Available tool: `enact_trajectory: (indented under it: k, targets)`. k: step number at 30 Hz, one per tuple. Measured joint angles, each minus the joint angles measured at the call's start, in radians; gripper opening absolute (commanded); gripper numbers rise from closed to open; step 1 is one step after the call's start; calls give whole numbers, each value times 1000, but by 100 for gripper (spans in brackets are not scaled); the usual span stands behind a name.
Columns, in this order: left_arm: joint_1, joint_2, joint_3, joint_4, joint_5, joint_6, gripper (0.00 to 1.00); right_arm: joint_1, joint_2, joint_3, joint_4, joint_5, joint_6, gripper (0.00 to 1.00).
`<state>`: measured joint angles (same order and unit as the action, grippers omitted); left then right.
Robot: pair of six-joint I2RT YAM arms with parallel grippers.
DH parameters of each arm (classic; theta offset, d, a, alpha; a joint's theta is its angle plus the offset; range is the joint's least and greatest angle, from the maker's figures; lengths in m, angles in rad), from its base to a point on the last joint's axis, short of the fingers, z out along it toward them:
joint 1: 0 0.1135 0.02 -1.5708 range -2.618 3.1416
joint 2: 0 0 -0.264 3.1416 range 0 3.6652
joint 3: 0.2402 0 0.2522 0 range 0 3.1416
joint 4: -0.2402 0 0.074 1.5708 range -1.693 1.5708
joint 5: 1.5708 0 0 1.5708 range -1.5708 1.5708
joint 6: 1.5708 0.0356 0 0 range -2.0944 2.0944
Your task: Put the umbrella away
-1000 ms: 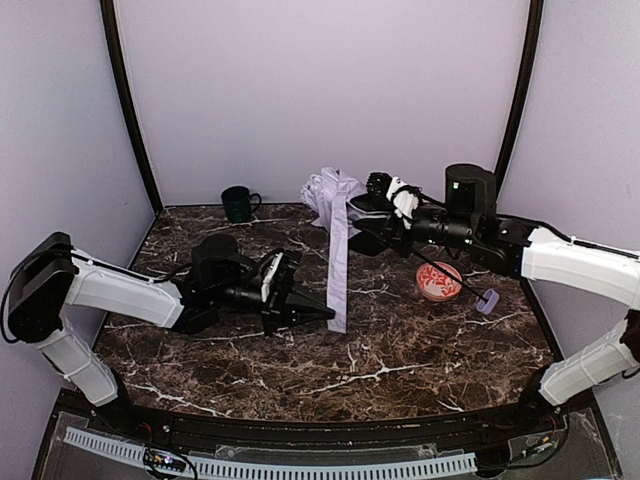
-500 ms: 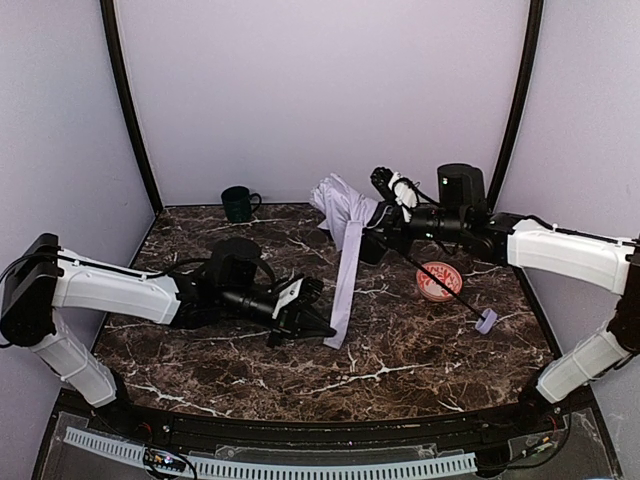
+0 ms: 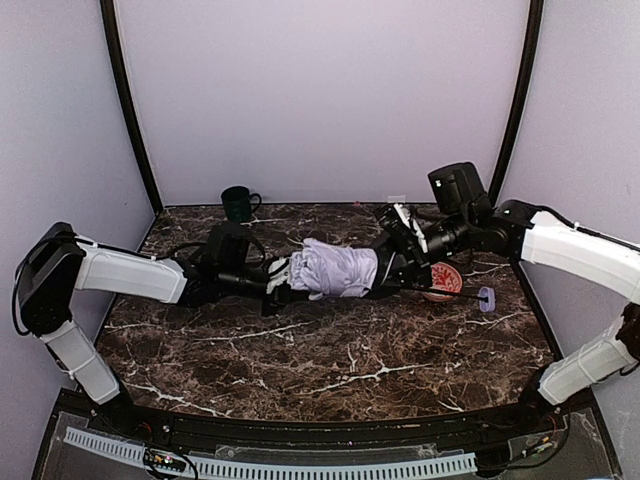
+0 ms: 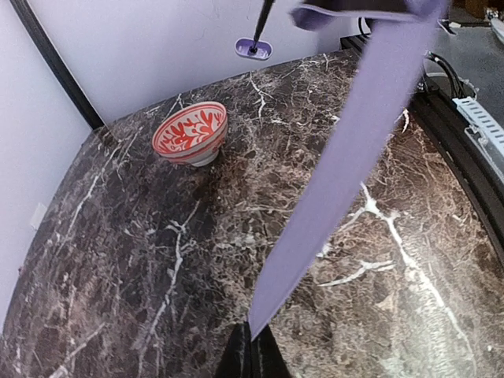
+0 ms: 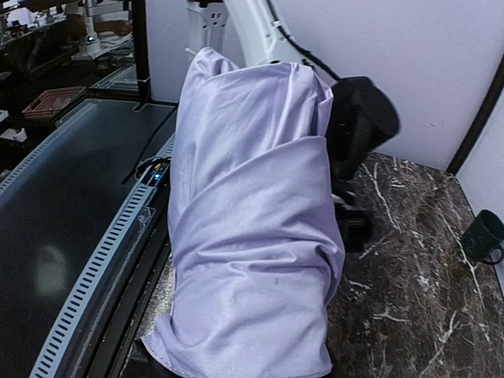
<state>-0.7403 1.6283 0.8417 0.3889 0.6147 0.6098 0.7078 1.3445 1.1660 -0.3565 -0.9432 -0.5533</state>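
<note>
The umbrella (image 3: 335, 268) is a folded pale lavender bundle held level above the table between both arms. Its thin black shaft (image 3: 450, 290) runs right to the small lavender handle (image 3: 486, 298). My left gripper (image 3: 283, 278) sits at the bundle's left end. In the left wrist view it (image 4: 253, 346) is shut on the tip of the lavender strap (image 4: 346, 165). My right gripper (image 3: 385, 268) holds the bundle's right end. In the right wrist view the fabric (image 5: 252, 236) fills the middle of the frame and hides the fingers.
A red-patterned bowl (image 3: 440, 281) stands on the marble table under the shaft and also shows in the left wrist view (image 4: 189, 132). A dark green mug (image 3: 237, 203) stands at the back left. Walls close the back and sides.
The umbrella swung from a slant towards the back left down to level at the table's middle. The strap, earlier stretched long, is now drawn in, with my left gripper close against the bundle.
</note>
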Motion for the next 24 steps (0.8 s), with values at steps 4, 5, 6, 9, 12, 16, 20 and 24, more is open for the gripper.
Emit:
enact_trajectory:
  k: [4, 5, 6, 9, 12, 16, 20, 24]
  targets:
    - [10, 64, 98, 0, 27, 97, 0, 116, 23, -13, -84, 18, -130, 0]
    - [12, 82, 128, -3, 29, 117, 0, 135, 42, -7, -117, 35, -165, 0]
    - [15, 97, 157, -10, 32, 138, 0, 153, 67, 3, -152, 58, -201, 0]
    - [28, 115, 211, -48, 36, 189, 0, 188, 143, 19, -210, 125, -280, 0]
    - [34, 115, 222, -91, 42, 217, 0, 196, 177, -30, -175, 148, -293, 0]
    - [31, 93, 186, -105, 46, 216, 0, 196, 228, -124, -53, 156, -232, 0]
    - [23, 26, 87, -87, 8, 188, 0, 198, 354, -137, 46, 163, -134, 0]
    - [-34, -38, -17, -43, -78, 171, 0, 172, 475, -136, 159, 169, -3, 0]
